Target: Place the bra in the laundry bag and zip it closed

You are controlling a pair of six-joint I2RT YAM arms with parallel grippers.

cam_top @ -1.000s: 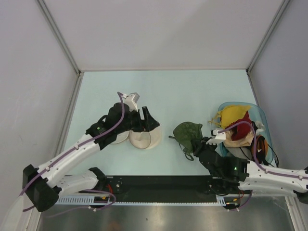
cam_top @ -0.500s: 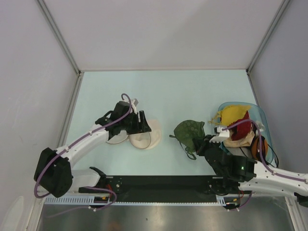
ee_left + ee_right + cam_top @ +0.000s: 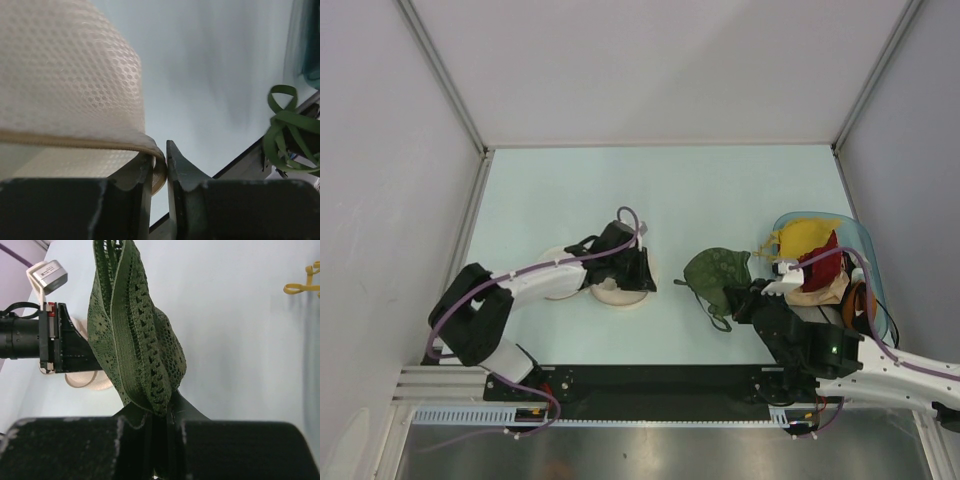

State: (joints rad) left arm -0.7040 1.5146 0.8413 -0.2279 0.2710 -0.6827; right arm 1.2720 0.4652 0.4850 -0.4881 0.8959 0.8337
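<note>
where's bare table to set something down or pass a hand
The far half of the table is bare. A narrow strip lies free between the laundry bag and the bra. Crowded at right: the tub is full.

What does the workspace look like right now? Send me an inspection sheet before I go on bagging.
Surface: pale blue table, no spills seen.
Job's things: bra right of centre, apart from the laundry bag, not yet inside.
Clutter: blue tub at the right edge, holding a yellow garment and a red garment.
Hands: left hand is at the bag's zip rim; right hand clamps the bra's fabric.
Cables: purple cable along each arm, no snag seen.
Surroundings: plain walls on three sides; nothing else seen.
</note>
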